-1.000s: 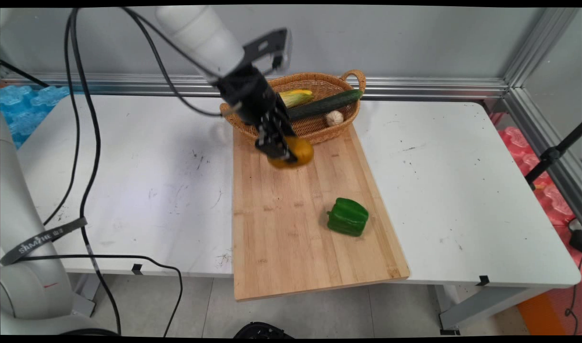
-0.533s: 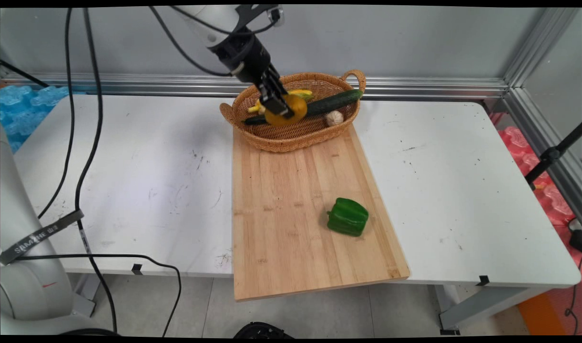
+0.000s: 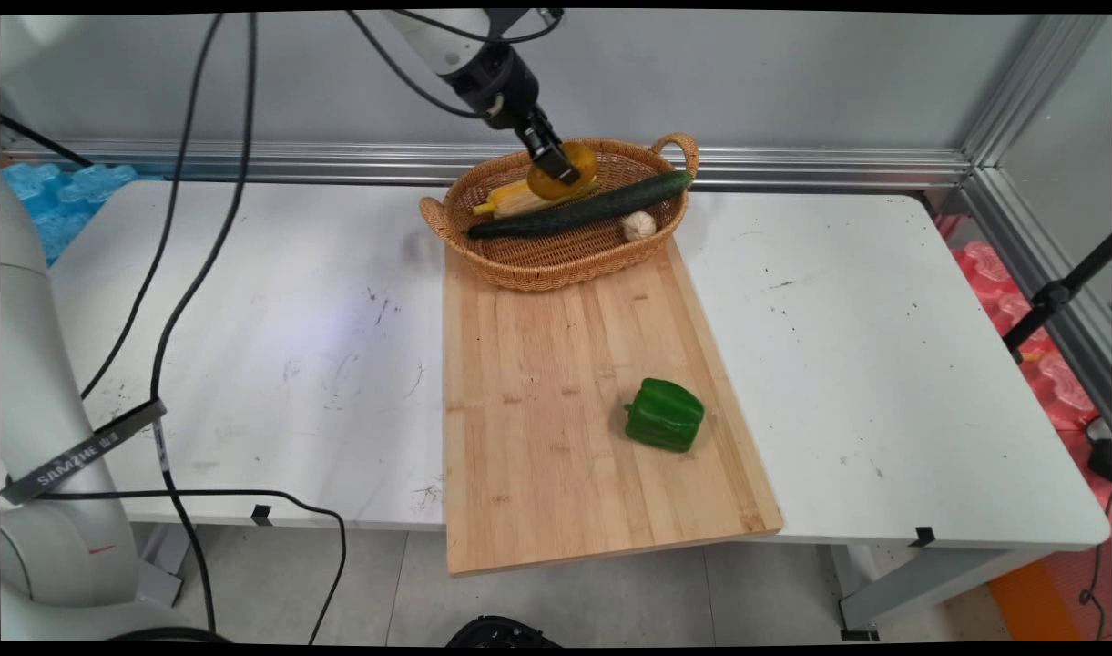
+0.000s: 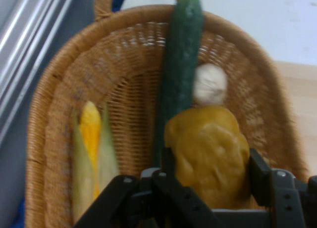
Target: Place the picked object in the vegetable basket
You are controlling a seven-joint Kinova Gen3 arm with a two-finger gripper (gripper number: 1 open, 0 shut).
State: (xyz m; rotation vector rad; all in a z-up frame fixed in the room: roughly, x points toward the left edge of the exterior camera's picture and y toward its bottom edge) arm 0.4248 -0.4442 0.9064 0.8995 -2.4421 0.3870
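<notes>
My gripper is shut on a yellow-orange pepper and holds it in the air over the far part of the wicker basket. Inside the basket lie a long dark cucumber, a corn cob and a white garlic bulb. In the hand view the pepper hangs just in front of the cucumber and garlic, with the corn to its left.
A wooden cutting board stretches from the basket to the table's near edge, and a green bell pepper lies on its right part. Black cables hang over the table's left side. A metal rail runs along the back wall.
The gripper has carried the yellow-orange pepper from above the cutting board's far end and back over the basket. The green pepper has not moved.
</notes>
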